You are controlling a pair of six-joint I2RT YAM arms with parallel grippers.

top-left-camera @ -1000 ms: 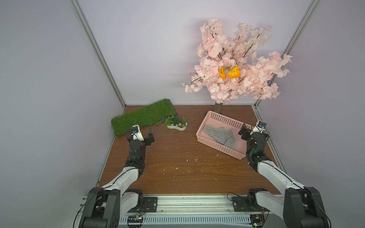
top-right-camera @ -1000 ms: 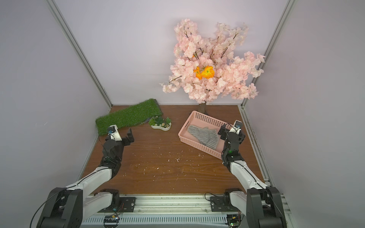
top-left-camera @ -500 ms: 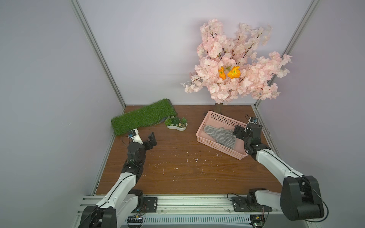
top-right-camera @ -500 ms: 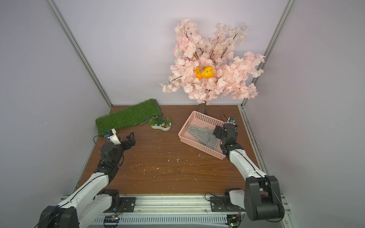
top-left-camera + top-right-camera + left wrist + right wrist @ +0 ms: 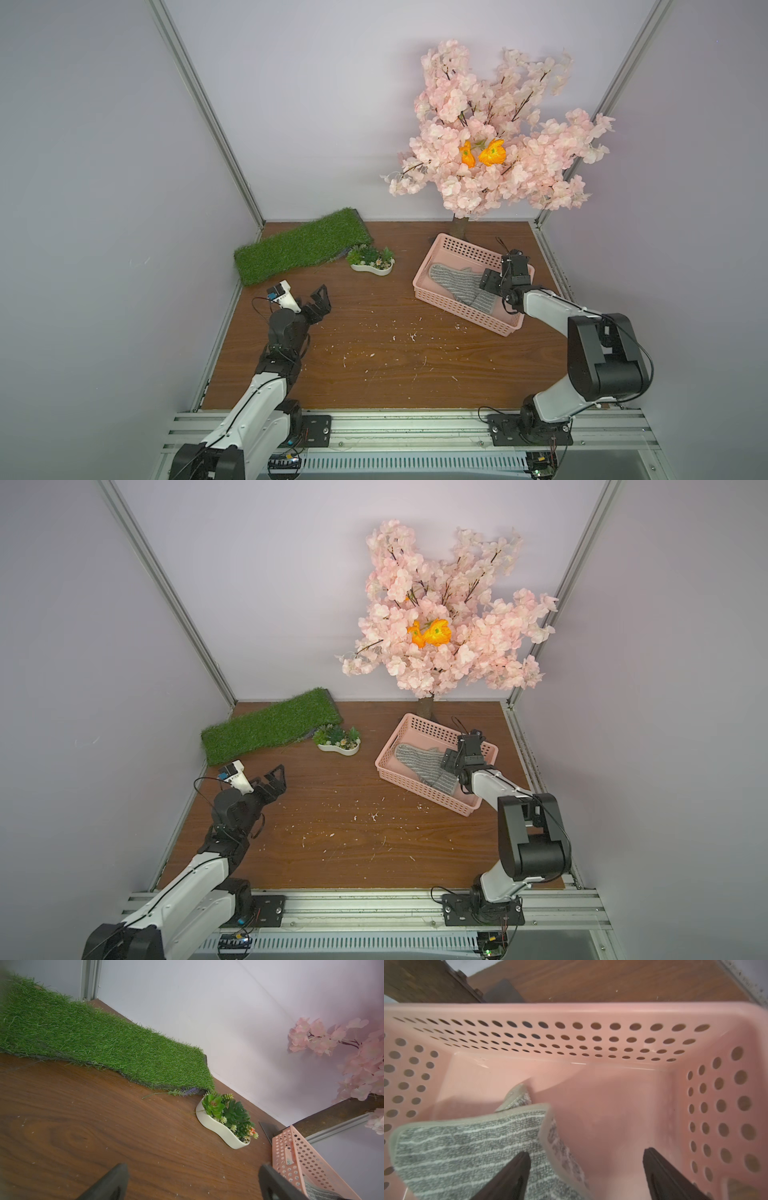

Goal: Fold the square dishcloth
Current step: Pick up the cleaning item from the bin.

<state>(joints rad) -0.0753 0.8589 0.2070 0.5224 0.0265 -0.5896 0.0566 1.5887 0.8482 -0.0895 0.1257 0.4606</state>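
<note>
The square dishcloth (image 5: 457,284) (image 5: 419,762) lies crumpled in the pink basket (image 5: 465,246) (image 5: 428,729) at the back right, grey with thin whitish stripes and a plain hem. My right gripper (image 5: 491,281) (image 5: 451,759) reaches down into the basket at the cloth's right end. In the right wrist view it (image 5: 586,1153) is open: one finger is over the dishcloth (image 5: 467,1147), the other over the bare basket floor, and the hemmed edge runs between them. My left gripper (image 5: 321,296) (image 5: 276,774) (image 5: 193,1167) hovers open and empty over the left of the table.
A green grass mat (image 5: 299,245) lies at the back left, with a white dish of succulents (image 5: 371,262) beside it. A pink blossom tree (image 5: 490,137) stands behind the basket, overhanging it. Walls close the left, right and back. Small crumbs dot the wooden table.
My right arm has moved down and to the left, bringing its gripper from beside the basket's right end into the basket over the cloth. My left arm has lowered and tilted its gripper toward the table's middle.
</note>
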